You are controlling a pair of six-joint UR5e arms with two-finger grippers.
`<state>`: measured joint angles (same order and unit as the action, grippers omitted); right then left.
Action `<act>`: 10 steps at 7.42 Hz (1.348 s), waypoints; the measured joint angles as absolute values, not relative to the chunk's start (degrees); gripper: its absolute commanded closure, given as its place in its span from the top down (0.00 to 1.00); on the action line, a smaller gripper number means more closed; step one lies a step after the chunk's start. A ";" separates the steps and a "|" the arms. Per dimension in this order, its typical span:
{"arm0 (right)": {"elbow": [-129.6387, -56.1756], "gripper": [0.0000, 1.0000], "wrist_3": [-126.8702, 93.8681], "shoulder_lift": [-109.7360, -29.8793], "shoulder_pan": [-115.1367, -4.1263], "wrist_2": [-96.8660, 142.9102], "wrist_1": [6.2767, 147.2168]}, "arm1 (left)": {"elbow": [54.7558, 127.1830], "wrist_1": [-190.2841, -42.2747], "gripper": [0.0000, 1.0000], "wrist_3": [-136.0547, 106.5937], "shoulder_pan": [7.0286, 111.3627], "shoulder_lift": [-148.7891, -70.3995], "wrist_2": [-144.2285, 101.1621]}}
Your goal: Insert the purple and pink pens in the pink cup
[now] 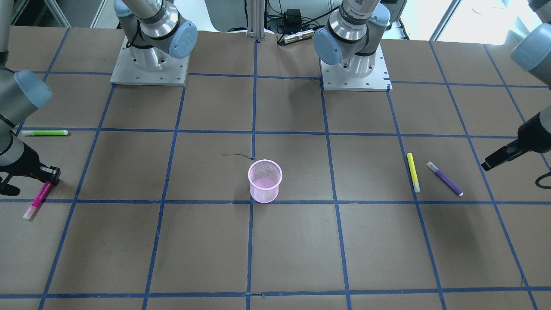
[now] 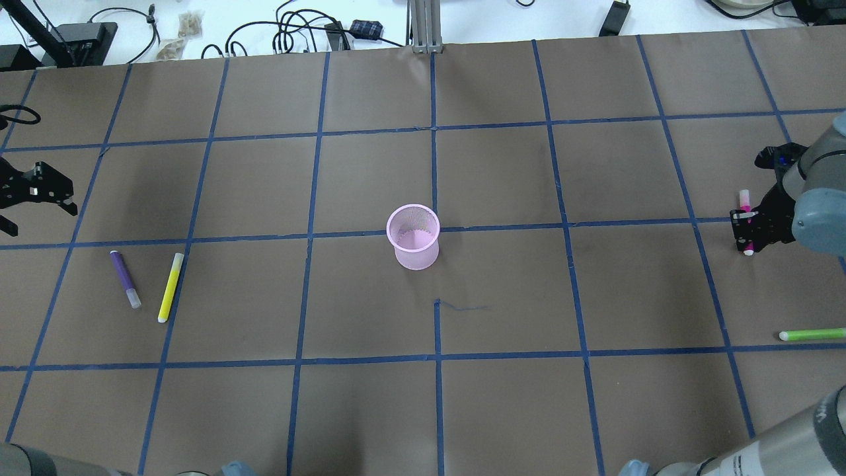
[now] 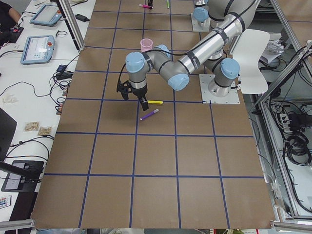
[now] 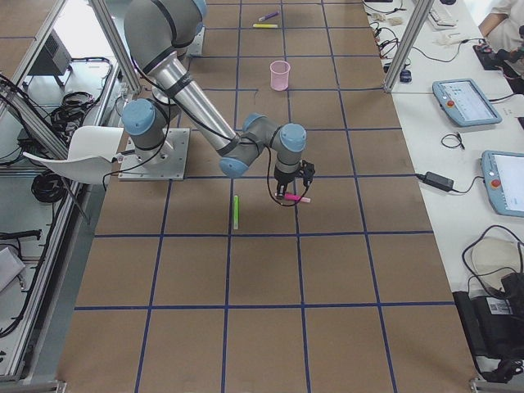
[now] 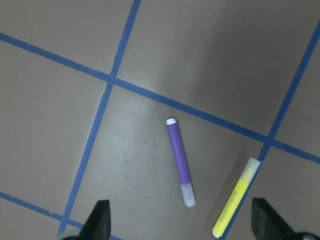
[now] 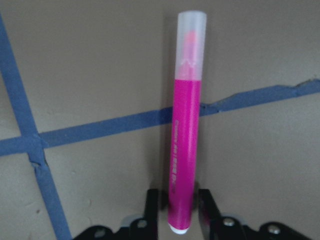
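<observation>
So far, nothing is sitting in the pink mesh cup [image 2: 413,236]; both pens are waiting. Well to the cup's right, the right claw [image 6: 178,201] is closing on the pink capped pen [image 6: 186,125]; well to its left, the left claw [image 5: 182,219] is hovering spread over the purple capped pen [image 5: 180,162].

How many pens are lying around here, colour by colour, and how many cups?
pink pen: 1
purple pen: 1
yellow pen: 1
green pen: 1
pink cup: 1
Total: 5 things, 4 pens and 1 cup
</observation>
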<state>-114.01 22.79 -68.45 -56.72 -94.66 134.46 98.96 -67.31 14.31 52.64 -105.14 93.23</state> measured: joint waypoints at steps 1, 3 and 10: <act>-113.91 0.00 22.75 -68.41 -56.71 -94.73 134.45 | 100.31 -64.29 1.00 13.91 52.45 -107.50 93.19; -113.55 0.00 22.24 -68.78 -56.70 -95.42 134.18 | 101.13 -61.03 1.00 11.09 52.38 -111.98 92.94; -106.97 0.00 -15.63 -78.68 -79.80 -77.60 115.81 | 101.90 -56.42 0.50 5.46 52.53 -117.87 91.13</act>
<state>-106.97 -15.63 -78.68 -79.80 -77.60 115.81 101.90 -56.42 5.46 52.53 -117.87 91.13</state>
